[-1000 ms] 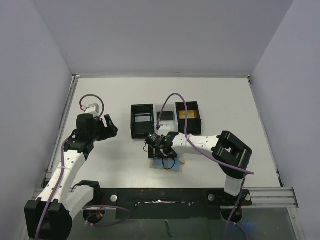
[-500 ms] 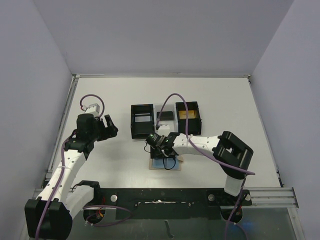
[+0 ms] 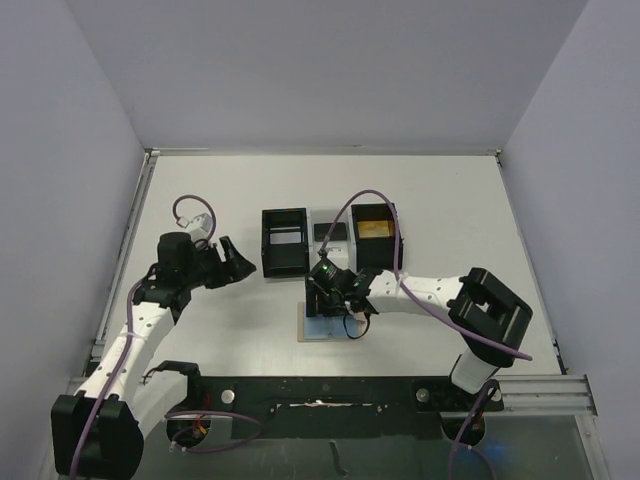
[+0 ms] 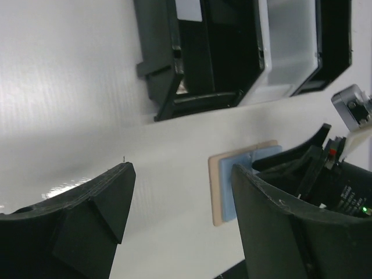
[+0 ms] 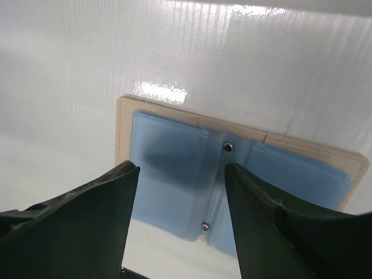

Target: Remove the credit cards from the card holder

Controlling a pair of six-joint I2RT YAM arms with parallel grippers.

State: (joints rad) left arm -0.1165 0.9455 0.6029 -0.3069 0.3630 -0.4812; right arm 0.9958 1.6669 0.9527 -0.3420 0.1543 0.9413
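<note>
You see white table [image 3: 450, 200]. Black tray [image 3: 266, 245] sits near middle, three boxes side by side. Open card holder [image 3: 311, 330] lies flat at tray's 6 o'clock, near it, blue side up.

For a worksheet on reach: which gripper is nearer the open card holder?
Right. The right gripper hovers directly over the card holder; the left gripper is off to its left.

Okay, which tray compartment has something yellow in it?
The black compartment at the right end in the top view; the left one holds a pale card, the middle one a dark one.
</note>
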